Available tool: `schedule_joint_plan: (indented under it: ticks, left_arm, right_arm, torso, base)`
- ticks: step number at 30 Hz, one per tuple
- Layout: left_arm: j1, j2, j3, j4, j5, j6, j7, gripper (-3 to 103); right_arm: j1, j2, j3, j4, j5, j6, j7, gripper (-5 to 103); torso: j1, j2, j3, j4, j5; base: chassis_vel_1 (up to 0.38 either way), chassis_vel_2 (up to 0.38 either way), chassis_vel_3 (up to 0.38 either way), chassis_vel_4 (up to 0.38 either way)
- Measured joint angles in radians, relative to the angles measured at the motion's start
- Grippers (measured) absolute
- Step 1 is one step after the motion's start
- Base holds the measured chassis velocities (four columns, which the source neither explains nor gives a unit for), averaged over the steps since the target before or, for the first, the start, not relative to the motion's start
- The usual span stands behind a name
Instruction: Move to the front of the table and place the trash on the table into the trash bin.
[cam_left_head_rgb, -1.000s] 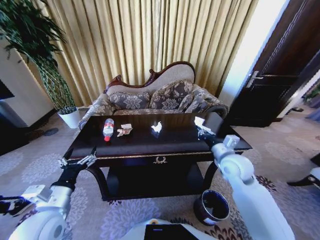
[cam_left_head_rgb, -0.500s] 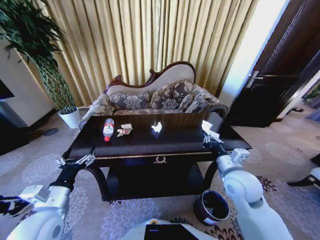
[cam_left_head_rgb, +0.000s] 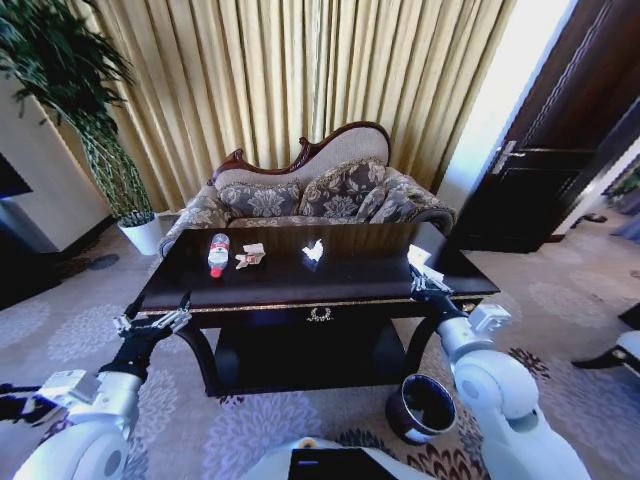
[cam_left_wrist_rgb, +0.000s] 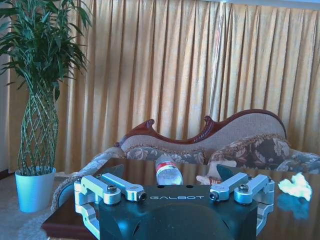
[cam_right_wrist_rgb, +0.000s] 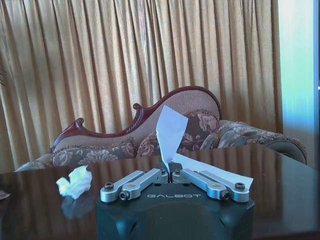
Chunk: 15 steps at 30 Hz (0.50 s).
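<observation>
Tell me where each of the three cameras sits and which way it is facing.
Head view: high on the robot, looking down at the table and trash bin; both arms show.
Left wrist view: behind the open left gripper, facing the bottle, sofa and curtains.
Right wrist view: behind the right gripper, fingers shut on a white paper piece, facing the sofa.
All share the crumpled tissue.

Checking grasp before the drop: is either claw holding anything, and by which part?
The right claw is shut on a white tissue, pinched at its lower edge. The left claw is open, holding nothing.
</observation>
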Motion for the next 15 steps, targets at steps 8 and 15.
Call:
schedule_joint_plan:
  ticks: [8,15]
  left_arm:
    - [0.001,0.009,0.001,0.0,-0.007,0.003,0.001,100]
    - [0.004,0.013,-0.002,0.0,-0.02,0.001,0.002,100]
  right_arm:
    - [-0.021,0.006,-0.007,0.013,-0.007,0.0,-0.003,0]
    - [-0.031,0.016,-0.013,0.007,-0.023,0.01,-0.045,0]
  torso:
    - [0.0,0.0,0.0,0.0,-0.0001]
    - [-0.001,0.0,0.0,0.0001,-0.0001]
  base:
    - [0.152,-0.153,-0.16,0.155]
    - [0.1,-0.116,-0.113,0.108]
